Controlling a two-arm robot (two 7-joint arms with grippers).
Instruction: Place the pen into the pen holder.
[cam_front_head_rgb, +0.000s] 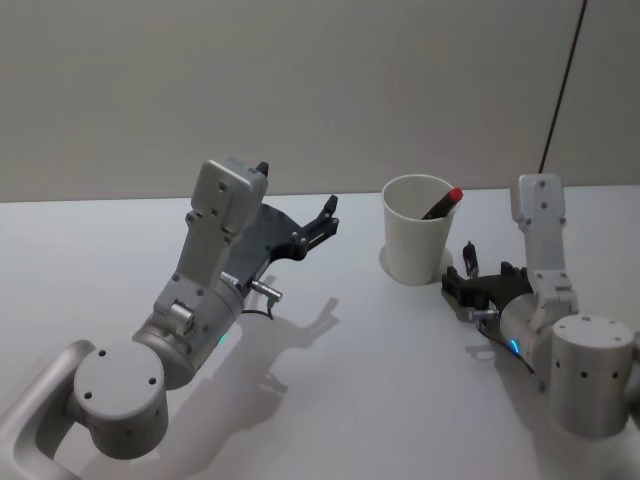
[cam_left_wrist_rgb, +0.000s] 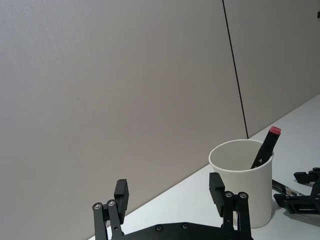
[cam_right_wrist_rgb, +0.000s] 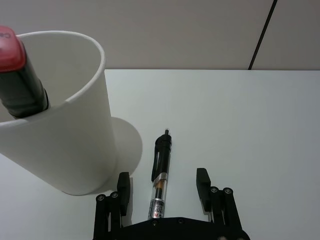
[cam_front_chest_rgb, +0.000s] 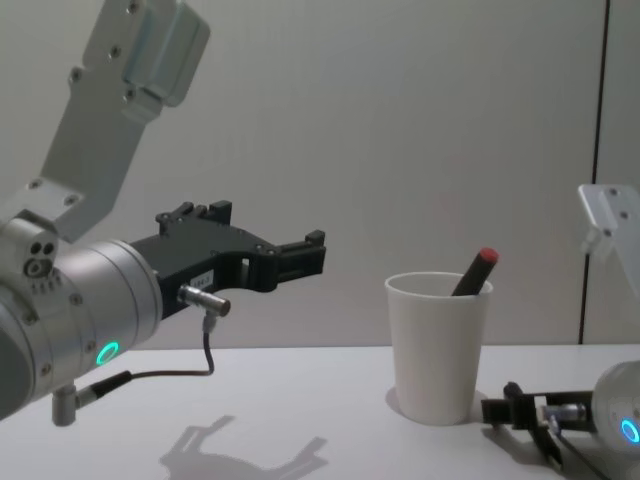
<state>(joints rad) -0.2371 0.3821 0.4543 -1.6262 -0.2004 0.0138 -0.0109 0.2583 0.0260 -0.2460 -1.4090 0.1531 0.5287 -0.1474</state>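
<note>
The pen (cam_front_head_rgb: 443, 205) stands tilted inside the pen holder (cam_front_head_rgb: 415, 245), its red end poking above the rim; it is a thick black marker (cam_right_wrist_rgb: 20, 85) in a white paper cup (cam_right_wrist_rgb: 65, 150). My left gripper (cam_front_head_rgb: 325, 222) hangs open and empty above the table, left of the cup (cam_left_wrist_rgb: 245, 200). My right gripper (cam_right_wrist_rgb: 162, 179) rests low on the table right of the cup, open. Its fingers (cam_right_wrist_rgb: 201, 180) straddle a thin black click pen (cam_right_wrist_rgb: 161, 165) lying flat without touching it. From the chest view, the marker (cam_front_chest_rgb: 475, 272) leans toward the cup's (cam_front_chest_rgb: 438, 350) right side.
The white table (cam_front_head_rgb: 330, 400) stretches bare to the left and front of the cup. A grey wall stands close behind, with a thin dark seam (cam_front_head_rgb: 562, 85) running down it at the right. The left arm's cable (cam_front_chest_rgb: 205, 345) hangs under its wrist.
</note>
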